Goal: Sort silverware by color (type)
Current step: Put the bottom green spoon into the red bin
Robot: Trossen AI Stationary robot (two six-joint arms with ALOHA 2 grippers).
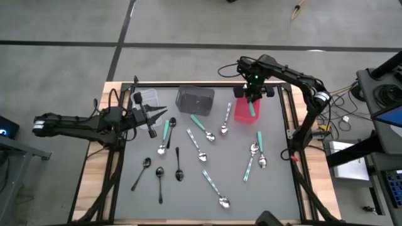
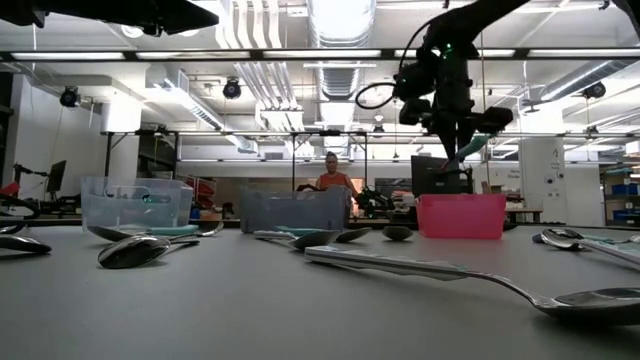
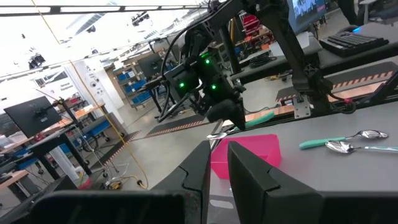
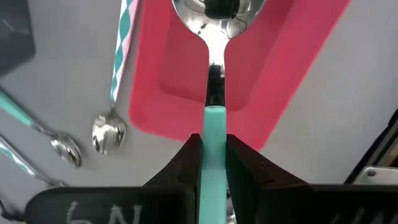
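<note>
My right gripper [image 1: 252,95] hangs over the red bin [image 1: 242,113] at the table's far right, shut on a teal-handled spoon [image 4: 214,74]; the low view shows it high above the bin [image 2: 460,215]. My left gripper [image 1: 152,119] waits shut and level at the far left, holding nothing. Several teal-handled spoons [image 1: 201,124] and black spoons [image 1: 159,182] lie flat on the grey mat. My right gripper pinches the spoon's teal handle [image 4: 214,121] between its two fingers, coming from above and pointing steeply down. The spoon is lifted clear and tilted, its silver bowl [image 4: 214,12] over the red bin and its handle end [image 2: 478,146] sticking out sideways.
A clear bin [image 1: 147,97] and a dark grey bin [image 1: 195,99] stand along the far edge, left of the red one. Loose spoons are spread over the mat's middle and near right [image 1: 215,188]. A person stands in the room behind the table [image 2: 331,178].
</note>
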